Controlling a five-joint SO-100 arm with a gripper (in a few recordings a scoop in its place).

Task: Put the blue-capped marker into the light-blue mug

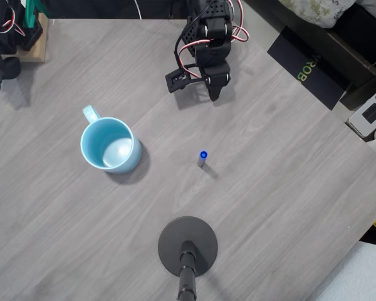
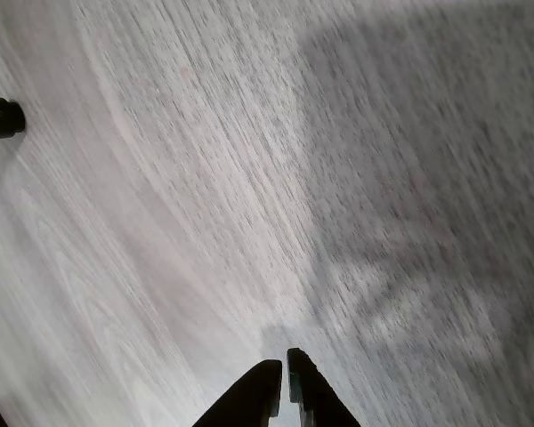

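Note:
The blue-capped marker (image 1: 202, 157) stands upright near the middle of the grey table, seen end-on as a small blue dot in the overhead view. The light-blue mug (image 1: 109, 145) sits upright to its left, handle toward the back, with nothing inside. My gripper (image 1: 214, 94) hangs at the back of the table, well behind the marker, pointing down. In the wrist view its black fingertips (image 2: 265, 378) almost touch, with nothing between them, so the gripper (image 2: 282, 381) is shut over bare wood.
A black round stand base (image 1: 188, 246) with its pole sits at the front centre of the table (image 1: 269, 207). A black object (image 2: 0, 119) shows at the left edge of the wrist view. Clutter lies beyond the table's right edge.

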